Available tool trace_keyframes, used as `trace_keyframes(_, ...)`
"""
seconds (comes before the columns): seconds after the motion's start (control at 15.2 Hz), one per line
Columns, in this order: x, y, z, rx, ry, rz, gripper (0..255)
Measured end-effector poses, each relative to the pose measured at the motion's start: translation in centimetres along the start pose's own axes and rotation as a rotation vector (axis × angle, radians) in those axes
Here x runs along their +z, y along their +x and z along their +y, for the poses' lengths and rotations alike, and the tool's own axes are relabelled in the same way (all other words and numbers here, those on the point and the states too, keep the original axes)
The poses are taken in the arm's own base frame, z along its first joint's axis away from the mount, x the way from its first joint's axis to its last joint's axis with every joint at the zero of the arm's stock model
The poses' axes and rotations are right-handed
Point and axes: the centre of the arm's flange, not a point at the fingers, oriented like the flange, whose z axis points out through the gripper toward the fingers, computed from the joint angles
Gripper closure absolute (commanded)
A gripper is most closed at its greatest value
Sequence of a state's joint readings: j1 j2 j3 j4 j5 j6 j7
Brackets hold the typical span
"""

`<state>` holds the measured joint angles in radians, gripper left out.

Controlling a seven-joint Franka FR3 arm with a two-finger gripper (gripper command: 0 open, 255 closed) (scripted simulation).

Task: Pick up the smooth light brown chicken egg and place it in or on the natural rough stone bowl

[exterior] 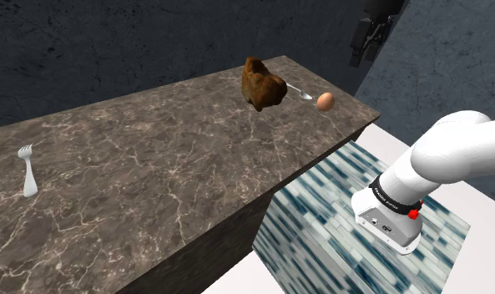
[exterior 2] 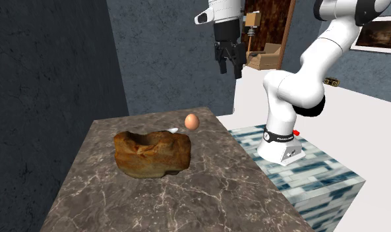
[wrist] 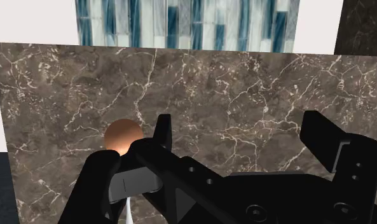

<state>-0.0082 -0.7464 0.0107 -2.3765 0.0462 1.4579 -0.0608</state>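
A smooth light brown egg [exterior: 325, 101] lies on the dark marble counter [exterior: 154, 167] near its far corner. The rough brown stone bowl [exterior: 264, 83] stands a short way from it toward the shoulder view's left. In the second exterior view the egg [exterior 2: 192, 121] sits just behind the bowl [exterior 2: 152, 153]. My gripper [exterior 2: 230, 64] hangs open high above the egg, holding nothing, and appears at the shoulder view's top right [exterior: 361, 48]. In the wrist view the egg [wrist: 123, 135] lies far below, partly behind one finger [wrist: 98, 181], outside the gap of the gripper [wrist: 239, 140].
A metal spoon [exterior: 300, 92] lies between bowl and egg. A white fork [exterior: 27, 173] rests far off at the counter's other end. The counter edge drops to a blue-tiled stand [exterior: 337, 217] carrying the arm's base [exterior: 387, 219]. Dark walls stand behind the counter.
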Motion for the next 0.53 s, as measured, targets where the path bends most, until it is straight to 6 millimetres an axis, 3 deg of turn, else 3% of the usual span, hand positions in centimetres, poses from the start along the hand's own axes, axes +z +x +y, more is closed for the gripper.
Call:
trace_keyframes(0.2, 1.0, 0.3, 1.5, -0.005, 0.016, 0.014, 0)
trace_keyframes(0.53, 5.4, 1.3, 6.4, -0.026, 0.076, 0.074, 0)
